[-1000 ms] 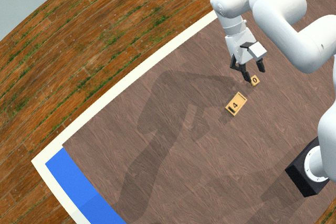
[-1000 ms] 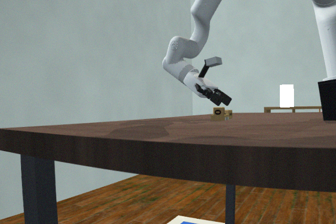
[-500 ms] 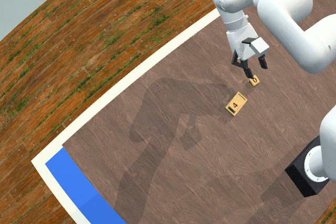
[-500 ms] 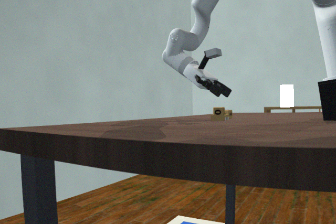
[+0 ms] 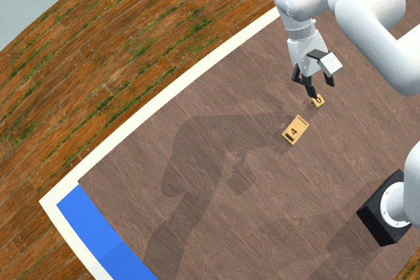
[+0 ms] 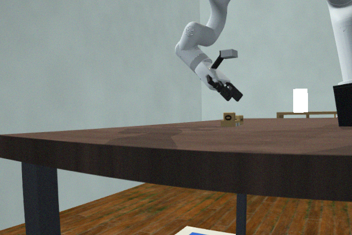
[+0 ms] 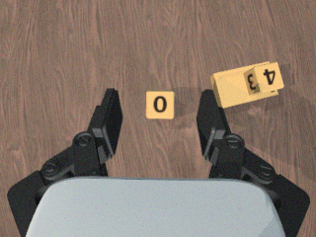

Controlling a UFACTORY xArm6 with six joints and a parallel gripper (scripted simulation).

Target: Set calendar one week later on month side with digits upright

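Calendar tray (image 5: 300,125) (image 6: 224,123) (image 7: 231,89), one cube (image 5: 291,132) (image 6: 229,117) (image 7: 270,77) inside, another (image 5: 317,101) (image 6: 241,118) (image 7: 160,105) nearby, end effector (image 5: 315,88) (image 6: 231,96) (image 7: 159,103) above (spread, empty).

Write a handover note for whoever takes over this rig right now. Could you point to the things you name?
Gripper (image 5: 322,90) (image 6: 233,99) (image 7: 159,103): open, holding nothing, raised above the table.
Loose cube (image 5: 317,101) (image 7: 160,105): on the table beside the tray, 0 facing up.
Other cube (image 5: 293,131) (image 7: 269,76): at one end of the tray (image 5: 300,121) (image 7: 229,89), 4 facing up.
Done: nothing of the final setting can be confirmed; only one cube is in the tray.
Left: work out the new date, set both digits upright on the month's side, seat the cubes side by side, then withdraw.
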